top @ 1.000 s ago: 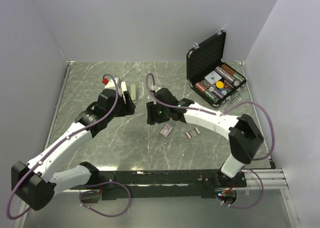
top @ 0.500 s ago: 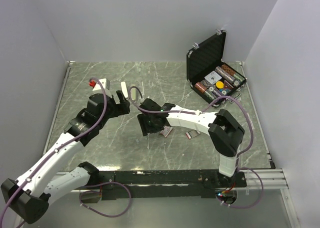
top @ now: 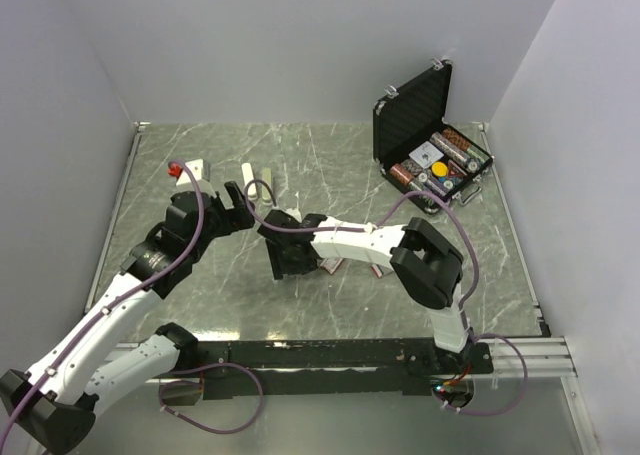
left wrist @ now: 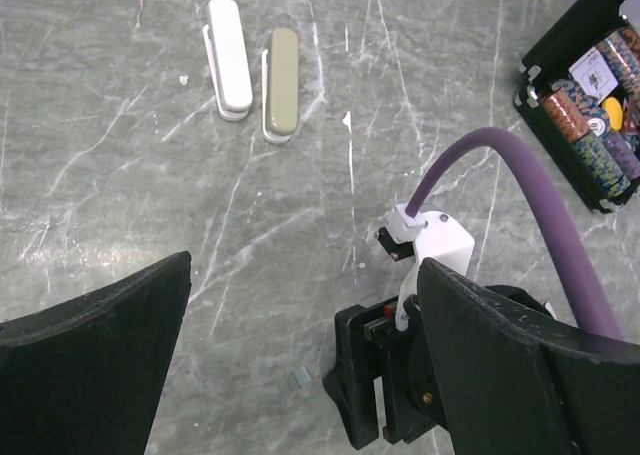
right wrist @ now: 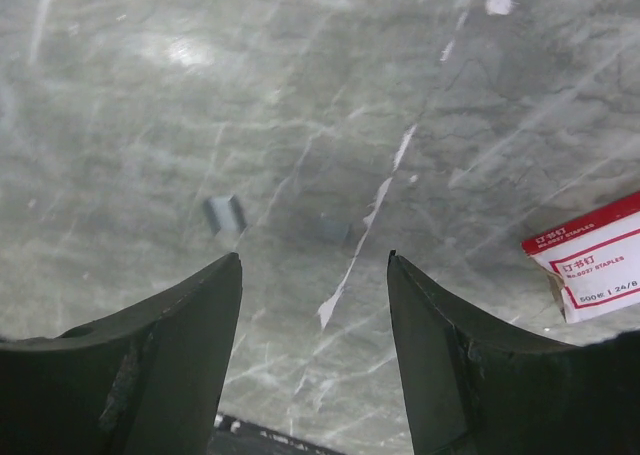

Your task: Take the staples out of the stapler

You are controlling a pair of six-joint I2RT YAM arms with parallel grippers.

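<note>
The stapler lies at the far left of the table as two long pieces side by side, one white [left wrist: 230, 55] and one olive [left wrist: 283, 80]; both also show in the top view [top: 256, 178]. Two tiny grey staple strips lie on the marble in the right wrist view, one sharp [right wrist: 226, 214] and one faint [right wrist: 330, 229]. One strip [left wrist: 301, 376] shows in the left wrist view beside my right gripper [left wrist: 400, 395]. My right gripper [right wrist: 313, 270] is open and empty, low over the table just short of the strips. My left gripper [left wrist: 305, 275] is open and empty, near the stapler.
A pink-and-white staple box [right wrist: 590, 265] lies right of my right gripper. An open black case of poker chips [top: 430, 155] stands at the back right. White walls enclose the table on three sides. A purple cable [left wrist: 520, 205] arcs off the right wrist.
My right gripper has moved left and toward the near edge, past the pink-and-white box. My left gripper has drawn back from the stapler pieces, which now lie uncovered.
</note>
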